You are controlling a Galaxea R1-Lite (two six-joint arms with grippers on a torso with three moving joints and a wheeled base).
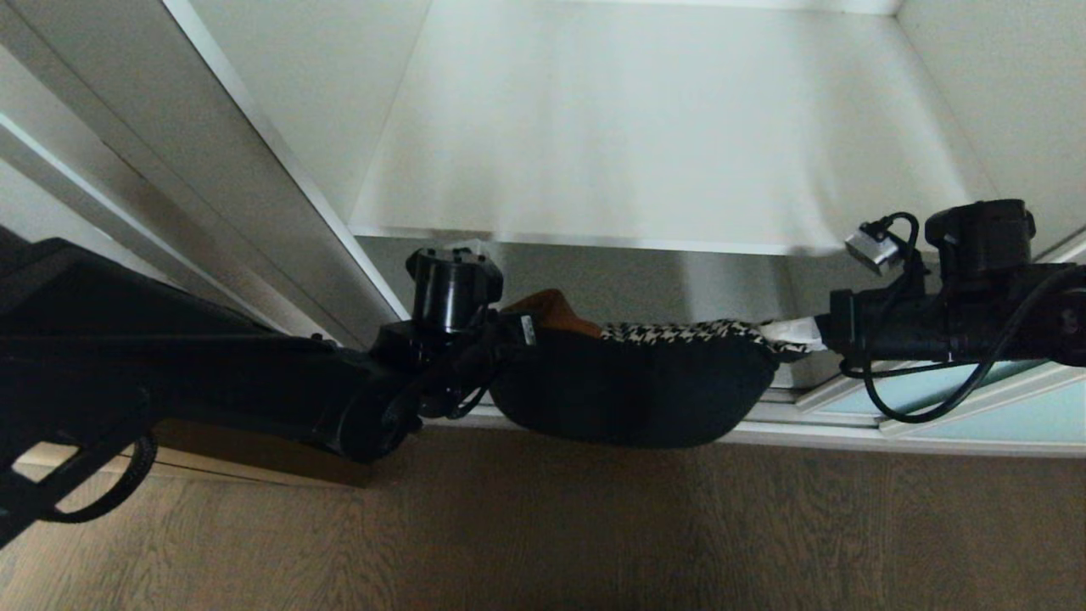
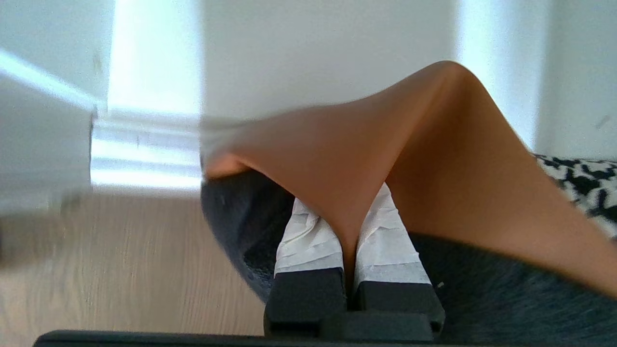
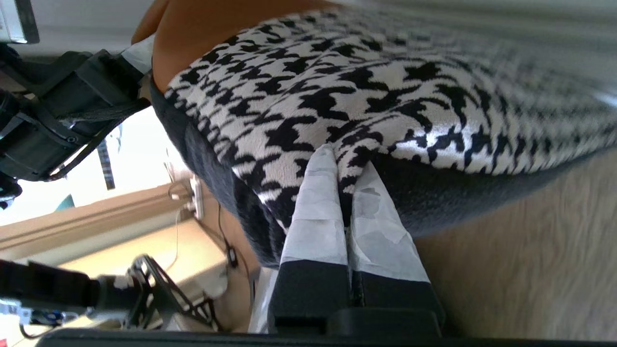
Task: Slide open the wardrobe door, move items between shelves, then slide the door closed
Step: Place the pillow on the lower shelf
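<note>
The left arm [image 1: 170, 382] is nearest to the head camera, a dark bar that crosses the lower left of the view. At its end the left gripper [image 2: 351, 226] pinches the brown leather corner of the cushion [image 1: 632, 386]; its two white-taped fingers [image 2: 308, 241] are pressed narrow, with only a fold of the leather between them. On the other side, the right gripper [image 3: 344, 178] holds the houndstooth edge of the same cushion in the same way, its taped fingers [image 3: 318, 212] almost together on the fabric. The cushion hangs between both grippers in the air, its black underside sagging down toward the wooden floor [image 1: 594, 535]. It is in front of the wardrobe opening, just below the front edge of the white shelf [image 1: 645, 127], and it does not touch this shelf. The shelf is bare and wide, with a white side wall [image 1: 314, 76] on its left. The sliding wardrobe door [image 1: 1001, 416] shows as pale aqua glass in a light frame at the lower right, behind the right arm [image 1: 959, 327].
</note>
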